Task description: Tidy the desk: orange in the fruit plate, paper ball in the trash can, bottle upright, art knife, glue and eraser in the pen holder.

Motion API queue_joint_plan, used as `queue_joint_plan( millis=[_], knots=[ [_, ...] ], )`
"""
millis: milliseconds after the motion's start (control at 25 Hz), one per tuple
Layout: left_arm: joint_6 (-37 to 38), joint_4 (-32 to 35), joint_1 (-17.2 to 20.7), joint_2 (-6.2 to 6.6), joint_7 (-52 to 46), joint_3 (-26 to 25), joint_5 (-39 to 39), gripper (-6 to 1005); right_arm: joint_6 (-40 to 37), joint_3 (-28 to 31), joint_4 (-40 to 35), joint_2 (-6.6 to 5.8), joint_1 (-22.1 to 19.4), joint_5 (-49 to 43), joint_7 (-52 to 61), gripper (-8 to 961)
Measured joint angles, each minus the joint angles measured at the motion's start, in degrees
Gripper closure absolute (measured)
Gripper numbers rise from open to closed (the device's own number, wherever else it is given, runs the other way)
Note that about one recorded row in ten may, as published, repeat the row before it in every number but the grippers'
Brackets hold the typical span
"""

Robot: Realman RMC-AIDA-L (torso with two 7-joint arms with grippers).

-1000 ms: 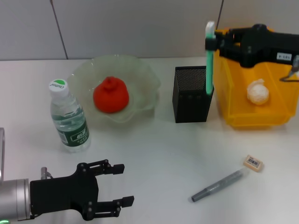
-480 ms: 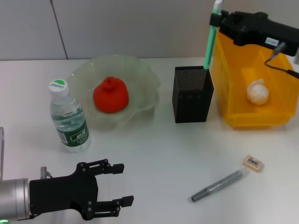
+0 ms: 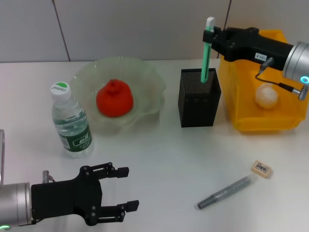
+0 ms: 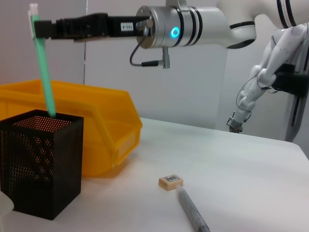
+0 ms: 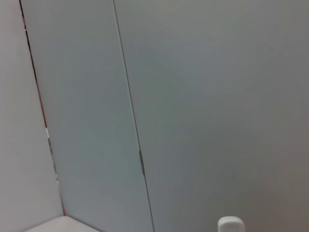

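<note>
With orange [image 3: 114, 98] plated, ball [image 3: 266, 95] binned and bottle [image 3: 71, 121] upright, our right gripper [image 3: 208, 36] pinches the knife [image 3: 205, 58] over the holder [image 3: 198, 96]; glue [image 3: 226, 192] and eraser [image 3: 261, 168] remain, left gripper [image 3: 121, 189] open, empty.

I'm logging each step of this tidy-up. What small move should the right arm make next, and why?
Probably lower a little, then let go: the right gripper holds the green art knife upright with its lower end just over the black pen holder's opening.

bright, even overhead light; soft short shadows beside the pen holder [image 3: 199, 98]; all views reasonably sharp.
</note>
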Motion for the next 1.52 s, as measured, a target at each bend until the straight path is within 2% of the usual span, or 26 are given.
queue_joint_plan(
  millis=[400,800,1200,1360,1400,1440,1520],
  knots=[
    [0.13,0.13,-0.30,0.15,-0.05,0.00,-0.06,218,3.15,-0.32,4.00,-0.01,0.80,0.53,-3.06,733],
    [0.18,0.21,-0.30,0.27,-0.19,0.01,-0.06,218,2.07,-0.49,4.43,0.06,0.18,2.06,-4.51,723],
    [0.27,0.38,-0.19,0.26,-0.14,-0.04,-0.05,218,2.06,-0.06,4.47,0.08,-0.20,3.66,-4.50,292],
    [0.42,0.47,-0.13,0.26,-0.13,-0.08,-0.05,217,-2.07,-0.36,4.31,0.01,-1.87,12.09,-4.47,292],
    [0.48,0.49,-0.10,0.27,-0.14,-0.09,-0.05,217,-8.14,-0.19,3.96,-0.24,-3.12,15.84,-3.96,292],
    [0.51,0.51,-0.09,0.26,-0.16,-0.09,-0.05,217,-8.14,-0.19,3.96,-0.24,-3.12,15.84,-3.96,292],
    [0.57,0.53,-0.07,0.27,-0.20,-0.09,-0.05,217,-15.64,-0.10,2.50,-0.56,-4.77,17.44,-2.65,293]
  ],
)
